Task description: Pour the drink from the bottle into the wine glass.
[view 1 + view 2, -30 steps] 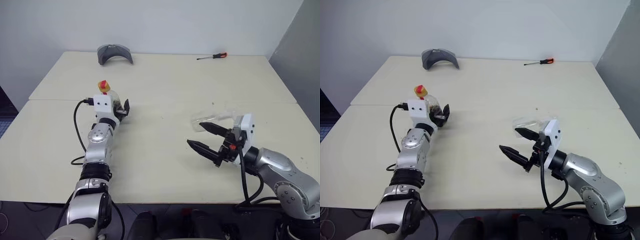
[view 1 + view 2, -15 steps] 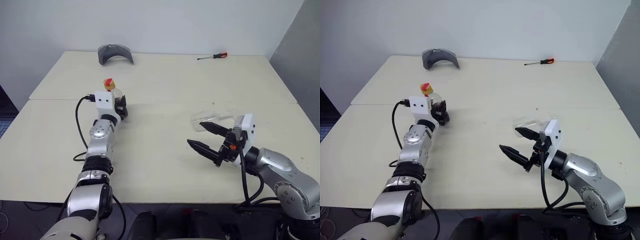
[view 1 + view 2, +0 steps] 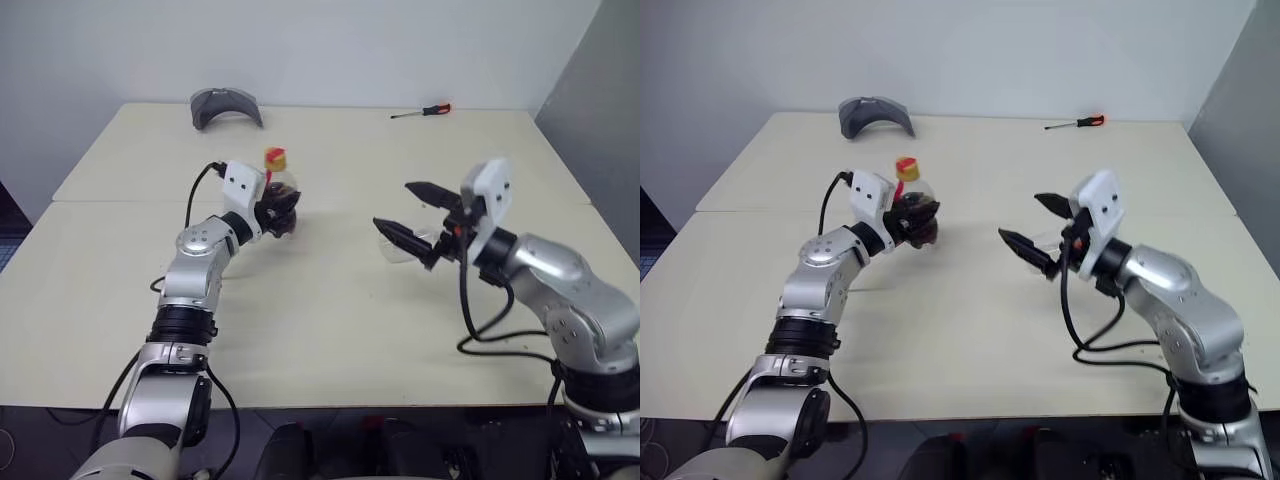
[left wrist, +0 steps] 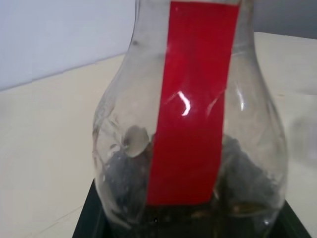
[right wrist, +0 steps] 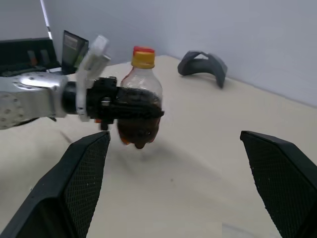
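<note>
The bottle (image 3: 278, 190) is a small clear one with a yellow cap and a red band, and the dark drink (image 5: 140, 128) sits in its lower body. My left gripper (image 3: 282, 208) is shut on its belly and holds it upright just above the table (image 3: 320, 330), left of centre. In the left wrist view the bottle (image 4: 198, 99) is pressed close between the fingers. My right gripper (image 3: 395, 207) hangs open and empty to the right, pointing at the bottle. Under it is the faint clear wine glass (image 3: 400, 250), which seems to lie on the table.
A grey curved object (image 3: 227, 105) rests at the table's far left edge. A red-handled screwdriver (image 3: 422, 111) lies at the far right. A seam crosses the table at mid depth. A grey wall stands close on the right.
My left gripper closed on the bottle, lifted it and carried it rightward towards the centre. My right gripper rose and moved forward over the glass, staying open.
</note>
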### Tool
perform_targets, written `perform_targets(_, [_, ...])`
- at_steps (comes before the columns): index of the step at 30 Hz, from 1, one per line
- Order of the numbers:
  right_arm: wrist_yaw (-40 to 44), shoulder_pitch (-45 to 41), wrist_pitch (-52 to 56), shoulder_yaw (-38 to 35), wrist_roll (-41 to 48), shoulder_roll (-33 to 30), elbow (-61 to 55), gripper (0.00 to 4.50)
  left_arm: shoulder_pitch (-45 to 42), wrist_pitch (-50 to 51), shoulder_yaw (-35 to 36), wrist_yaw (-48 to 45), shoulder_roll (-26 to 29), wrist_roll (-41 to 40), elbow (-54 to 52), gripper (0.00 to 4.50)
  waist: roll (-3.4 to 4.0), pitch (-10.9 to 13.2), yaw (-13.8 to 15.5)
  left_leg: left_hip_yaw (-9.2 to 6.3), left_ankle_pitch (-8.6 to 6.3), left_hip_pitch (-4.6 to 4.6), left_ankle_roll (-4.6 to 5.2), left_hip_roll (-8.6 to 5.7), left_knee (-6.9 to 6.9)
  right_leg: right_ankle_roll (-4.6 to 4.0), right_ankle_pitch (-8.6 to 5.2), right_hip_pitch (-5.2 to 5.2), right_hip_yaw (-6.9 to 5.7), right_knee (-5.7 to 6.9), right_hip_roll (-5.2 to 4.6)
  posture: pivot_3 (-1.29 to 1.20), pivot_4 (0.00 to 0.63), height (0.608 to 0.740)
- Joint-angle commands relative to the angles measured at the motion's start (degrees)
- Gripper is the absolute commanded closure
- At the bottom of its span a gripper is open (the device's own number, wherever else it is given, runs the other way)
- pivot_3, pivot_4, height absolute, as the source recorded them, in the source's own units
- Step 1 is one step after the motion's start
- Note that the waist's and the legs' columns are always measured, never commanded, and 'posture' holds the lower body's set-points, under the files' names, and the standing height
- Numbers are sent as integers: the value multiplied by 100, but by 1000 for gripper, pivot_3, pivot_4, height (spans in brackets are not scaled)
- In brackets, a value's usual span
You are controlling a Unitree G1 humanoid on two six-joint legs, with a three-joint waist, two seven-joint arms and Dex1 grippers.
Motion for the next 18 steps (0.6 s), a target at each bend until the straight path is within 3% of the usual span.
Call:
perform_targets(1, [-77, -756, 97, 56, -112, 245, 464, 0, -401, 178, -158, -559, 56, -196, -306, 2760, 2, 1, 0, 0, 0, 0, 0, 0, 0, 0, 0, 0, 0, 1, 1, 0, 150, 740])
perform_targets(5, [-91, -1291, 277, 110, -162, 496, 882, 0, -748, 69, -331, -898, -110, -155, -41, 2760, 2, 1, 5, 0, 0, -7, 1, -1, 2, 0, 0, -3, -1, -2, -1, 0, 150, 740])
perform_targets(18, [126, -1861, 796, 54, 10, 899, 1205, 0, -1168, -360, -586, -1307, -702, -32, 629, 2760, 5, 3, 10, 2, -1, -12, 3, -4, 2, 0, 1, -8, 1, 0, -7, 0, 150, 740])
